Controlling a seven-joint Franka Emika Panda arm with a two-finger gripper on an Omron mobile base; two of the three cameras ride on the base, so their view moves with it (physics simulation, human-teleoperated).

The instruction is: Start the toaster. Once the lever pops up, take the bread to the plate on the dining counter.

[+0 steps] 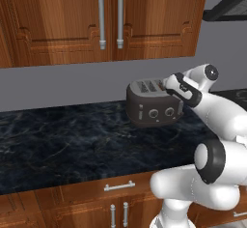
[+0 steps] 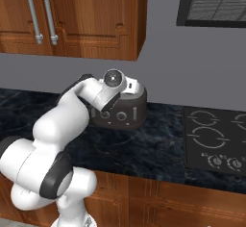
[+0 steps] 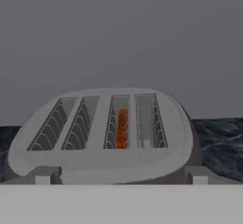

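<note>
Toaster (image 1: 153,104): dark grey, rounded, four silvery slots on top, stood on the black marbled counter (image 1: 62,142) close to the grey back wall (image 1: 62,84), under the right end of the wooden wall cabinets (image 1: 103,17). Lever (image 1: 141,112): small pale slider on the near face of the toaster, left of two round knobs (image 1: 161,112). Bread (image 3: 122,128): seen from the hand view as an orange-brown strip sunk in the third slot from the left; the remaining slots showed bare wire guides. Gripper (image 3: 121,180): hung just above and at the near edge of the toaster top, fingers (image 3: 42,176) spread wide apart, both at the right part of the toaster, holding nothing. Arm: white with dark joints, reached over the counter from the near side, wrist bent down at the toaster's right end. Stove top (image 2: 216,137): black, with ring marks and knobs, set into the counter well to the right of the toaster. Base cabinets (image 1: 72,205): wooden, silver handles, below the counter edge. Vent hood (image 2: 214,2): dark, on the wall above the stove top.
</note>
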